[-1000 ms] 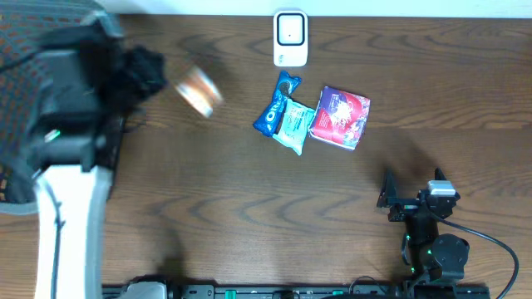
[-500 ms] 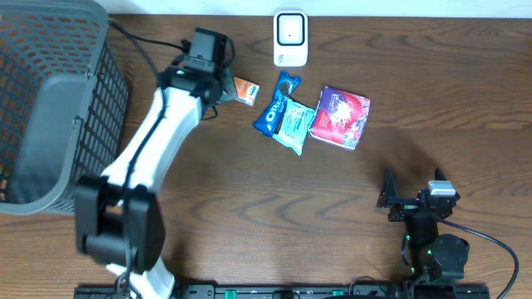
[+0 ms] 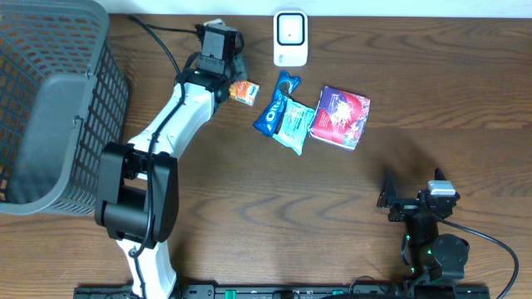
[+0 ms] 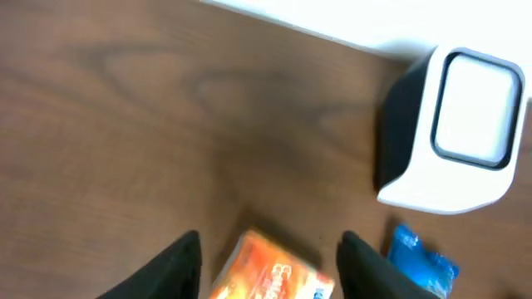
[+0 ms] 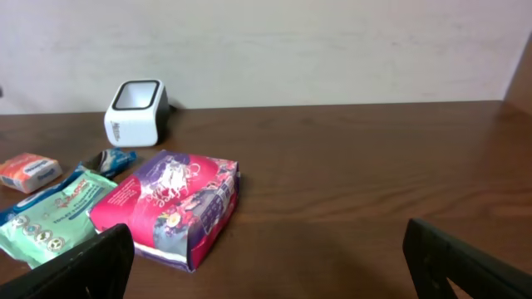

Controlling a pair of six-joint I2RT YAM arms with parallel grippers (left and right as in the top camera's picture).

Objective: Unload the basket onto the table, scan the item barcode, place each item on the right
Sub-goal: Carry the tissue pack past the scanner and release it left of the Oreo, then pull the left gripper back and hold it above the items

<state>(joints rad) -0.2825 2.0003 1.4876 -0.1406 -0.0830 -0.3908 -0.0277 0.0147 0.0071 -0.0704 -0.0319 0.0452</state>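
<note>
Left gripper (image 4: 270,242) had just set the orange packet (image 3: 243,91) on the table (image 3: 249,191) at 7 o'clock from the scanner (image 3: 290,37) and half-opened, holding nothing, so guess that scan's over; right gripper (image 5: 270,270) sat wide open, empty.

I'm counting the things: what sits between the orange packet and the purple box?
In the overhead view, a blue cookie packet and a teal packet lie between the orange packet and the purple box.
</note>
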